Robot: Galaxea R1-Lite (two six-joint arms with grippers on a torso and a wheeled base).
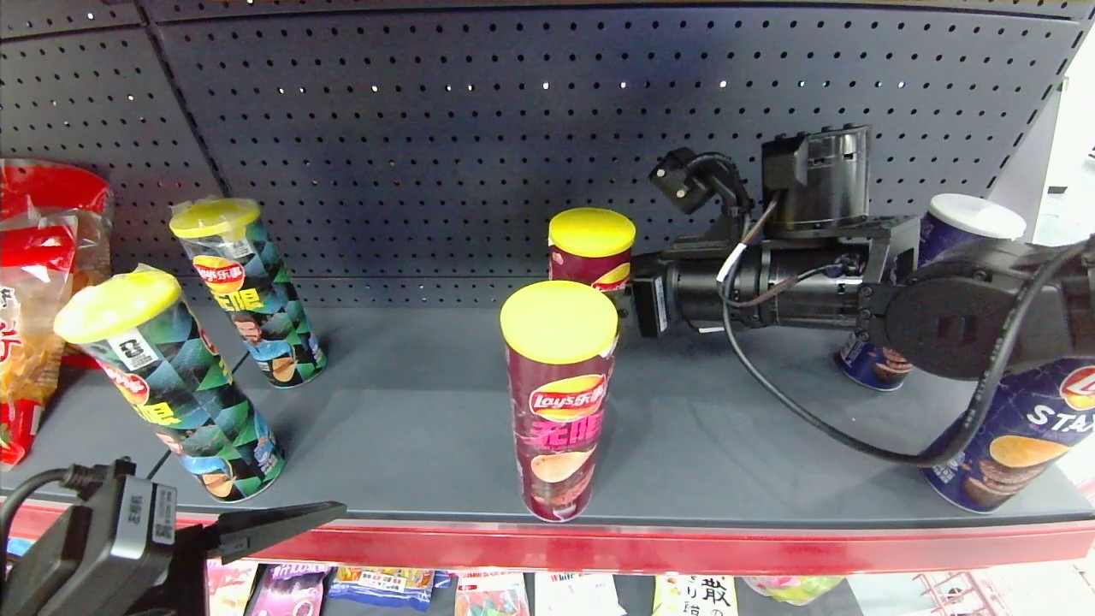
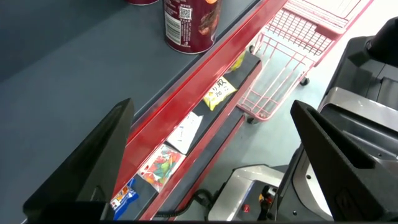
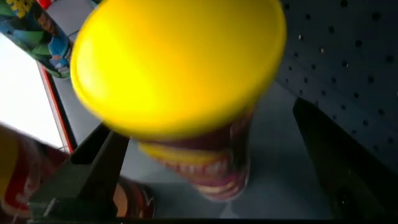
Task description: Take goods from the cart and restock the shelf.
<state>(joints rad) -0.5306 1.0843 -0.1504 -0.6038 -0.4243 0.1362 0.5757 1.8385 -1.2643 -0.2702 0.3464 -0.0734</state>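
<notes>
rear can half hidden behind front can, loosely straddled by spread right hand, left hand held wide apart, nothing gripped

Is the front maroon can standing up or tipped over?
Upright: the front maroon can stands on its base on the shelf, its yellow lid on top.

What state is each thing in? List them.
Front maroon can: upright, lid on.
Rear maroon can: upright, lid on.
Right gripper: open around that can.
Left gripper: open, empty.
Front green can: upright, lid on.
Rear green can: upright, lid on.
Rear blue can: upright, lid on.
</notes>
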